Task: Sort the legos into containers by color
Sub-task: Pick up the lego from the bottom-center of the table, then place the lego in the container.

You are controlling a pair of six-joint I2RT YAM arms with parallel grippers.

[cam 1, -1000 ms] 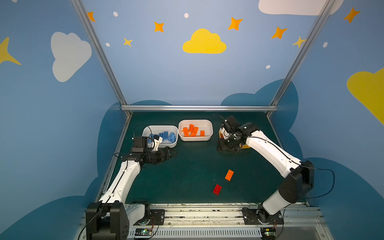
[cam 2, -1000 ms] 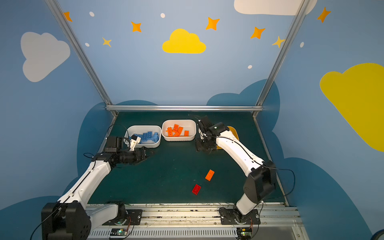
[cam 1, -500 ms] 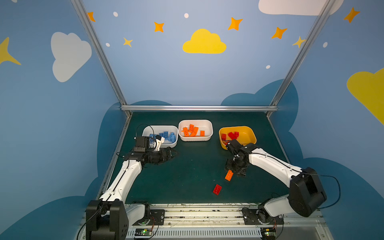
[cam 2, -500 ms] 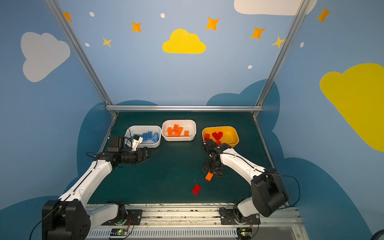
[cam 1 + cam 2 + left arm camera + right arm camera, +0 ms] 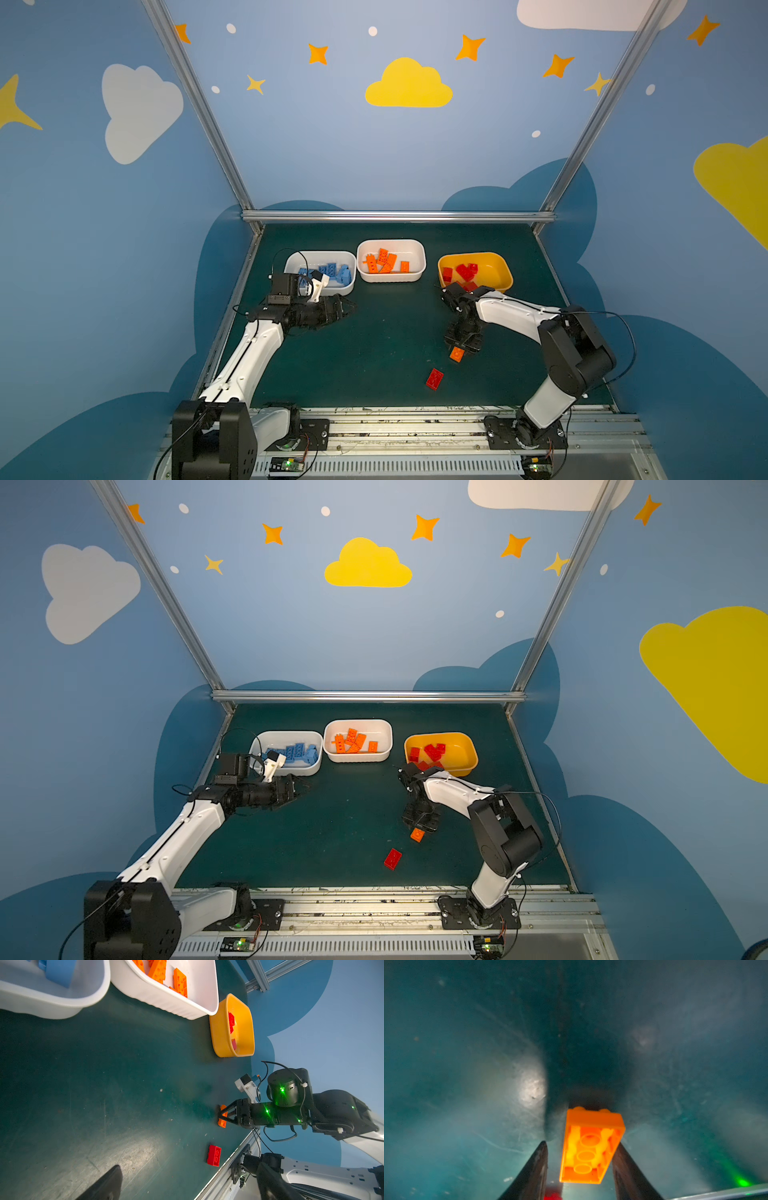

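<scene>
On the green mat lies a loose orange brick (image 5: 457, 354) (image 5: 417, 834), with a red brick (image 5: 434, 379) (image 5: 214, 1155) nearer the front rail. My right gripper (image 5: 462, 344) (image 5: 581, 1144) points down and straddles the orange brick (image 5: 589, 1147). One finger touches it and a narrow gap shows at the other. At the back stand a white tub (image 5: 296, 264) of blue bricks, a white tub (image 5: 412, 253) of orange bricks and a yellow tub (image 5: 492, 272) of red ones. My left gripper (image 5: 347, 308) hovers open and empty in front of the blue tub.
An aluminium rail (image 5: 395, 415) borders the mat at the front and a frame bar (image 5: 395, 216) at the back. Blue walls close both sides. The right arm's elbow (image 5: 573, 353) stands over the mat's right part.
My right arm swung from beside the yellow tub forward and down to the orange brick, and its jaws narrowed around it. The left arm stayed put.
</scene>
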